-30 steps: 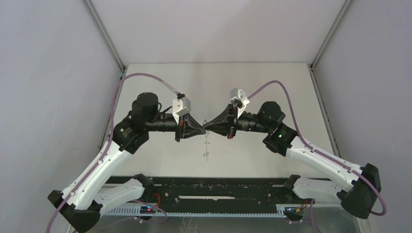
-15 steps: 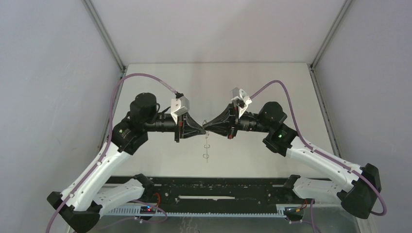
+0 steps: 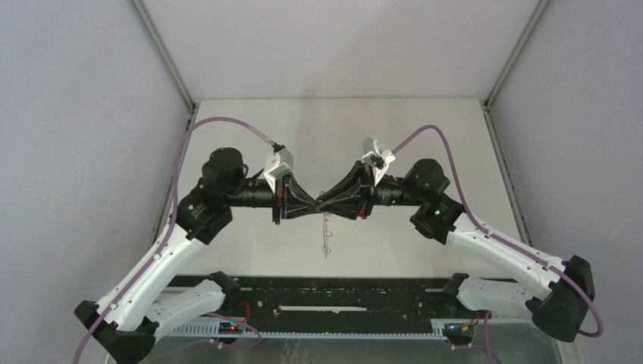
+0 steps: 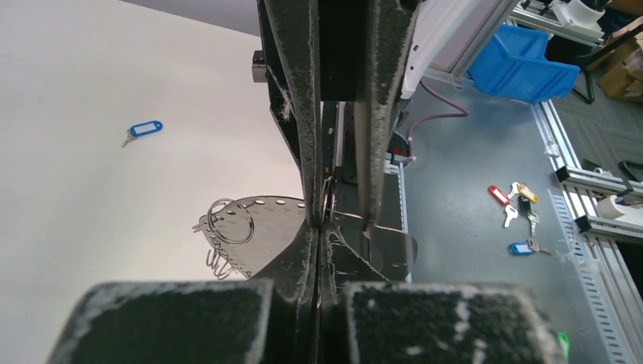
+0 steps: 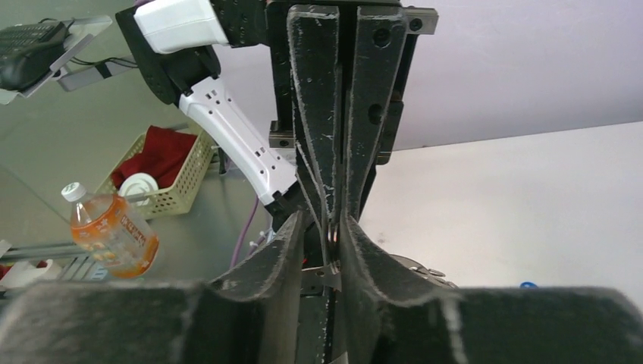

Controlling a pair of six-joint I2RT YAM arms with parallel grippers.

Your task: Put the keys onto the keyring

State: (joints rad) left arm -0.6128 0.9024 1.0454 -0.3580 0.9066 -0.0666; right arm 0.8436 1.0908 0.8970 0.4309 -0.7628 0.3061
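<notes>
Left gripper [image 4: 318, 227]: jaws pressed flat together. As far as its wrist view shows, they pinch the keyring [image 4: 261, 220] at its upper rim. The hoop spreads to either side just past the fingertips and hangs below them. Small wire loops fringe the edge that shows on the left.

Right gripper [image 4: 343, 216]: nose to nose with the left, tips touching or all but. Its jaws stand a little apart, straddling the same stretch of rim. I see no clear clamp on it.

Step, as I read it: a mid-air handover of the ring, with the left carrying it and the right letting go. I can make out no key on the hoop.

Next move, my judgement: the right should draw straight back off the rim without snagging a loop, then close on the keyring again. The left should hold the hoop steady.

One key [image 4: 144, 129], blue tag, lies flat on the table [image 4: 83, 227]. It is well apart from both grippers, beyond the hoop and off to the left in the left wrist view. The second key I cannot place with certainty.
</notes>
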